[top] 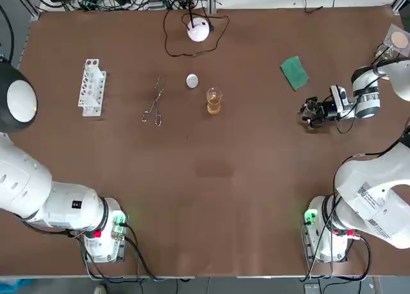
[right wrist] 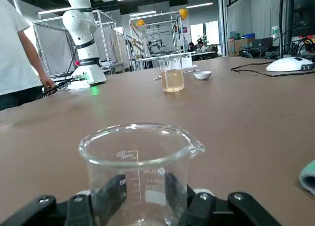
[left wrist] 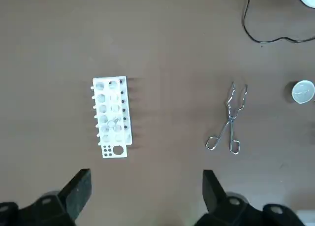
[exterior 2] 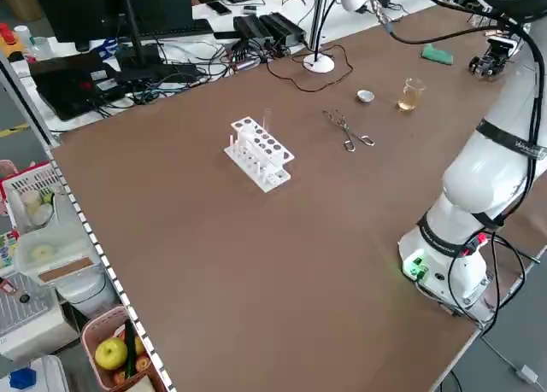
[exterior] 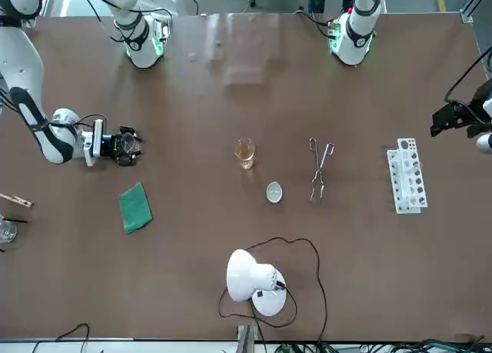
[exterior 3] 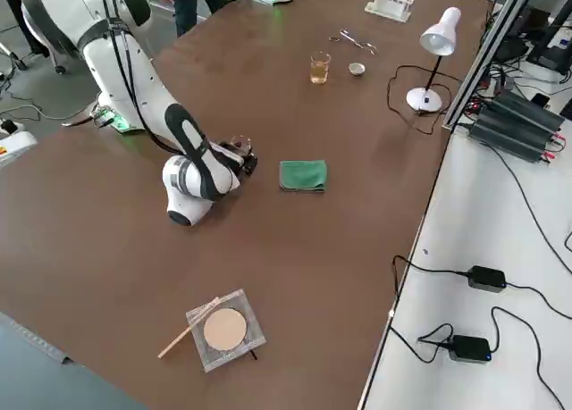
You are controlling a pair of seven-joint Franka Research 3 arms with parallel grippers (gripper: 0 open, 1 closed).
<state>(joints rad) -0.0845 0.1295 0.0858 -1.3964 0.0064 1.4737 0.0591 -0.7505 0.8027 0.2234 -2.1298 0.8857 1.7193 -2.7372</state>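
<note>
1. We are looking at a small clear glass beaker [right wrist: 138, 167]. It is sitting empty and showing a pouring lip and a printed scale marked 100.
2. It is standing upright, with its mouth facing up.
3. The right gripper [top: 311, 113] is clasping it from the side, one finger against each side of its lower wall.
4. It is sitting near the green cloth [top: 295, 72], on the side towards the robot's bases, not touching it.
</note>
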